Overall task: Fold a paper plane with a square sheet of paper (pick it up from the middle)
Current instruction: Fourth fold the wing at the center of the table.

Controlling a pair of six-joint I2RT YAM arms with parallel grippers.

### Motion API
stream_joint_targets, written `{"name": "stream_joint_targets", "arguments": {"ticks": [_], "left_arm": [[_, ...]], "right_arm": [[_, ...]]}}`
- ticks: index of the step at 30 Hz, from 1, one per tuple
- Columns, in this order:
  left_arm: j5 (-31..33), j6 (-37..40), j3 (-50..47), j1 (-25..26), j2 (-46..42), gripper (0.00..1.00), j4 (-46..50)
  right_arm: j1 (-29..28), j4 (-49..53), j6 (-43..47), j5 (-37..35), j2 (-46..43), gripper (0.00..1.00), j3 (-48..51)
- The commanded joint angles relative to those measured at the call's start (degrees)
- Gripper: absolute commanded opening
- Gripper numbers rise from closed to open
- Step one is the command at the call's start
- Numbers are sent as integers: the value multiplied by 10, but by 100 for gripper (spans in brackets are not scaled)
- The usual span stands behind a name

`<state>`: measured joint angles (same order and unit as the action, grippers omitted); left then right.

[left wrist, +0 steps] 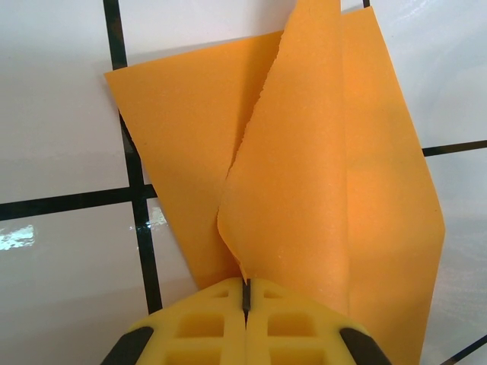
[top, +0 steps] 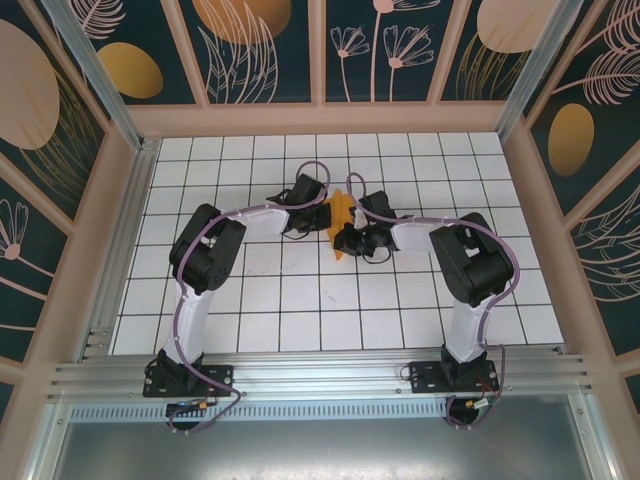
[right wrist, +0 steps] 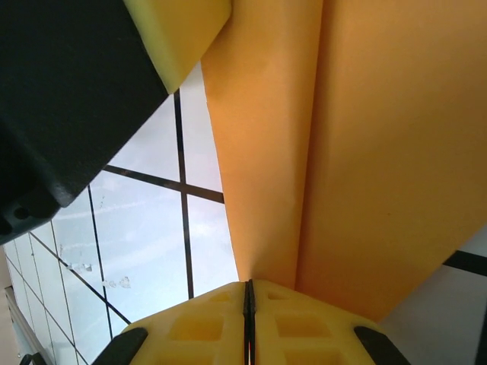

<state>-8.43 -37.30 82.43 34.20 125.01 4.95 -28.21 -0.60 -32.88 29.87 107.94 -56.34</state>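
Observation:
The bright-orange sheet of paper [top: 341, 212] stands partly folded between the two grippers at mid-table. In the left wrist view, one flap of the paper [left wrist: 304, 167] curls up over the flatter layer and its lower edge runs into my left gripper [left wrist: 246, 293], whose yellow jaws are shut on it. In the right wrist view the paper [right wrist: 365, 152] shows a long crease that ends at my right gripper [right wrist: 247, 293], which is slightly open. The left gripper's yellow finger [right wrist: 179, 38] hangs close above. From above, the left gripper [top: 318, 215] and right gripper [top: 350, 238] nearly touch.
The white grid-tiled table [top: 250, 300] is ringed by a wooden frame [top: 330, 118] and patterned walls. Both arms bend inward from their bases at the near edge, with their elbows out to either side.

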Motion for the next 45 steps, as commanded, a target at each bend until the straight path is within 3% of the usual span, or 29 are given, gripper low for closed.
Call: {"name": "stream_joint_targets", "arguments": {"ticks": [1, 12, 18, 29, 45], "left_arm": [[29, 0, -11, 1, 48, 2, 86], [34, -1, -5, 2, 52, 2, 93], [29, -2, -5, 2, 56, 2, 91], [26, -4, -4, 1, 58, 2, 91], [31, -5, 1, 1, 60, 2, 94]], "right_arm": [[3, 17, 15, -8, -1, 12, 13], [6, 50, 37, -17, -22, 12, 22], [7, 16, 25, 16, -65, 13, 16], [-7, 25, 30, 37, -15, 13, -15], [-7, 81, 48, 6, 2, 13, -6]]}}
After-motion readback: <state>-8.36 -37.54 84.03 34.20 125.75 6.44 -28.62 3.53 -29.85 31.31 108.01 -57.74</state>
